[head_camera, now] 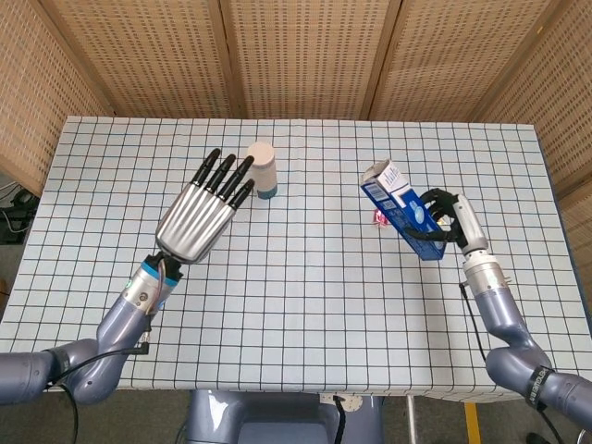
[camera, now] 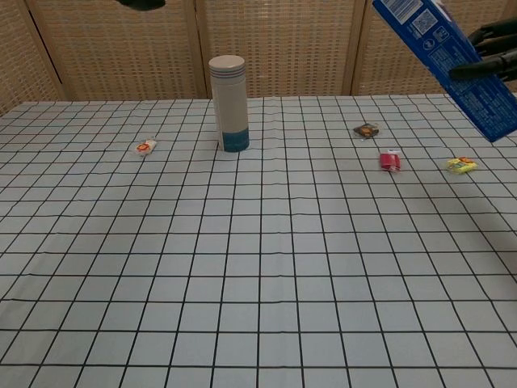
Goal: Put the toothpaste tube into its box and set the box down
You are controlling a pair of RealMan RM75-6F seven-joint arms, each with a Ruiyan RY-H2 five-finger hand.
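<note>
My right hand (head_camera: 447, 215) holds the blue toothpaste box (head_camera: 400, 208) in the air over the table's right side, tilted with its open white flaps pointing up and left. In the chest view the toothpaste box (camera: 456, 61) slants across the top right, with dark fingers of my right hand (camera: 494, 50) wrapped on it. My left hand (head_camera: 203, 210) hovers over the left middle of the table, fingers straight and spread, holding nothing. Only a dark fingertip of it shows at the top edge in the chest view. No toothpaste tube is visible outside the box.
A white cylinder with a blue base (head_camera: 263, 168) (camera: 229, 103) stands upright at the table's back middle. Small wrapped sweets lie scattered: one at the left (camera: 146, 146), a dark one (camera: 367, 129), a red one (camera: 390, 161) and a yellow one (camera: 461, 165) at the right.
</note>
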